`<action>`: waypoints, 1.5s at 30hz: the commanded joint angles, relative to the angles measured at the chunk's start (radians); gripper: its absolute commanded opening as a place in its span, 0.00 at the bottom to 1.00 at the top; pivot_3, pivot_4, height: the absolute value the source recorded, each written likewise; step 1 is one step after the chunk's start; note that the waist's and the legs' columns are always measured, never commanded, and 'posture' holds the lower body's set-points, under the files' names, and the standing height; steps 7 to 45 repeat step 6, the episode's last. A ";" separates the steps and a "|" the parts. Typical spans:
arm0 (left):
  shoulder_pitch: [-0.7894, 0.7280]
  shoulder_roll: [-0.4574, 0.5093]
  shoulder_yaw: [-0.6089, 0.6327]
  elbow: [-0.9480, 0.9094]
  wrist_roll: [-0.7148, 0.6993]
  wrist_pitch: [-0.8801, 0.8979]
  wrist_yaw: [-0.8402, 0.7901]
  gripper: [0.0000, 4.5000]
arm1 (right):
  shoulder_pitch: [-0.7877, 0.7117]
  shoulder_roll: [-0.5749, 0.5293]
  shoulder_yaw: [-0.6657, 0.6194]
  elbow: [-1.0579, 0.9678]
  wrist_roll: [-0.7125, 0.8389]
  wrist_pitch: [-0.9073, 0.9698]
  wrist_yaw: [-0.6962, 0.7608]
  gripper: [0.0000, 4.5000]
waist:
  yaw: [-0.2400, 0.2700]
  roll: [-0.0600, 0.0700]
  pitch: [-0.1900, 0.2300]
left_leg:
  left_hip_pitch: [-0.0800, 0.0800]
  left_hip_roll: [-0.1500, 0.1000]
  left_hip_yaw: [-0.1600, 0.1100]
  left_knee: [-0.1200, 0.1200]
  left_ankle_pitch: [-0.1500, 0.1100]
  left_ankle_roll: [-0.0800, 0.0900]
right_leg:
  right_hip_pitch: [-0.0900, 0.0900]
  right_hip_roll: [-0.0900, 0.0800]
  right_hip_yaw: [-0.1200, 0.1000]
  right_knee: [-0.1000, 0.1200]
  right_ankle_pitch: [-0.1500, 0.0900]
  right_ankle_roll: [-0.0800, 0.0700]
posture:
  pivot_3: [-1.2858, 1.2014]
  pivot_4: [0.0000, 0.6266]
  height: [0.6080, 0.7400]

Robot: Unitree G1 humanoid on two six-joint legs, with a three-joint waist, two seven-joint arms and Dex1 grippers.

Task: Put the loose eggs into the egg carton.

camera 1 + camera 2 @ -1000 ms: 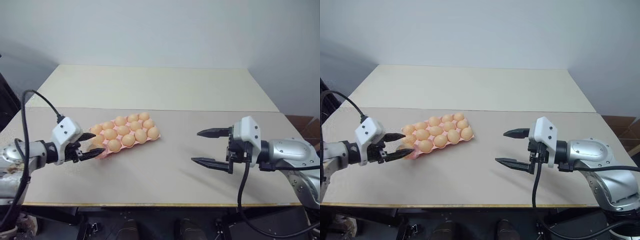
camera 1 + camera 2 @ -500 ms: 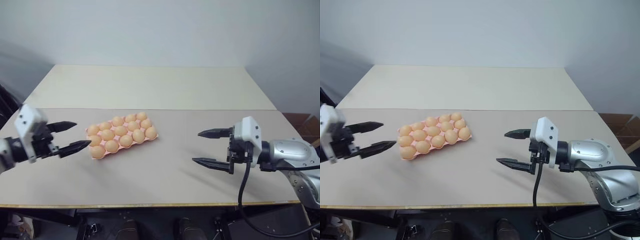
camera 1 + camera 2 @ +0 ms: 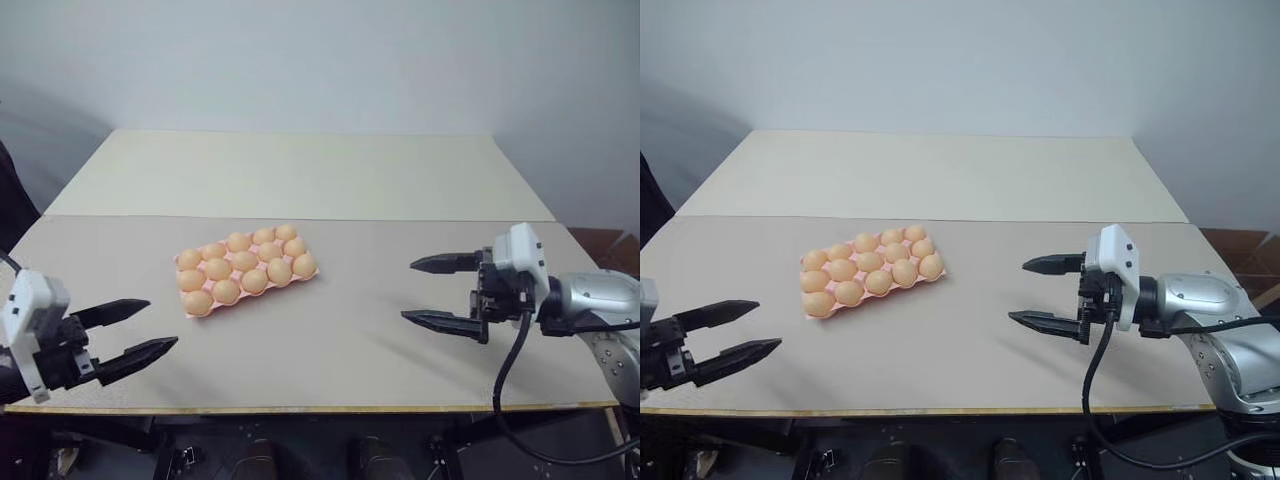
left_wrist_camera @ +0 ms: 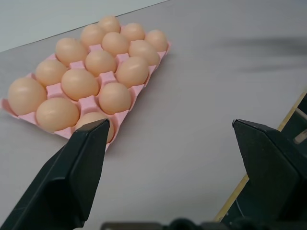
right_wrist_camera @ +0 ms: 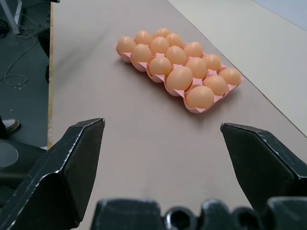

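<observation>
You look done: the pale-pink moulded egg carton (image 3: 248, 270), between and ahead of your left gripper (image 3: 128, 331) and right gripper (image 3: 432, 292), both spread empty, holds light orange-tan eggs (image 3: 280, 270) in every cup.

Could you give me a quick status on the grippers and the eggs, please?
Left gripper open, empty. Right gripper open, empty. Carton full of eggs. No loose eggs seen.

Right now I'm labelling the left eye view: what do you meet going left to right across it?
Left claw → egg carton full of eggs → right claw.
</observation>
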 commanded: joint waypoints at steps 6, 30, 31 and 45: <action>0.031 -0.002 0.057 -0.022 -0.076 0.002 0.040 0.99 | -0.053 -0.026 -0.005 0.013 0.009 -0.004 0.038 1.00 | 0.000 0.000 0.000 | 0.000 0.000 0.000 0.000 0.000 0.000 | 0.000 0.000 0.000 0.000 0.000 0.000 | 0.52 0.24 1.00; 0.031 -0.002 0.057 -0.022 -0.076 0.002 0.040 0.99 | -0.053 -0.026 -0.005 0.013 0.009 -0.004 0.038 1.00 | 0.000 0.000 0.000 | 0.000 0.000 0.000 0.000 0.000 0.000 | 0.000 0.000 0.000 0.000 0.000 0.000 | 0.52 0.24 1.00; 0.031 -0.002 0.057 -0.022 -0.076 0.002 0.040 0.99 | -0.053 -0.026 -0.005 0.013 0.009 -0.004 0.038 1.00 | 0.000 0.000 0.000 | 0.000 0.000 0.000 0.000 0.000 0.000 | 0.000 0.000 0.000 0.000 0.000 0.000 | 0.52 0.24 1.00; 0.031 -0.002 0.057 -0.022 -0.076 0.002 0.040 0.99 | -0.053 -0.026 -0.005 0.013 0.009 -0.004 0.038 1.00 | 0.000 0.000 0.000 | 0.000 0.000 0.000 0.000 0.000 0.000 | 0.000 0.000 0.000 0.000 0.000 0.000 | 0.52 0.24 1.00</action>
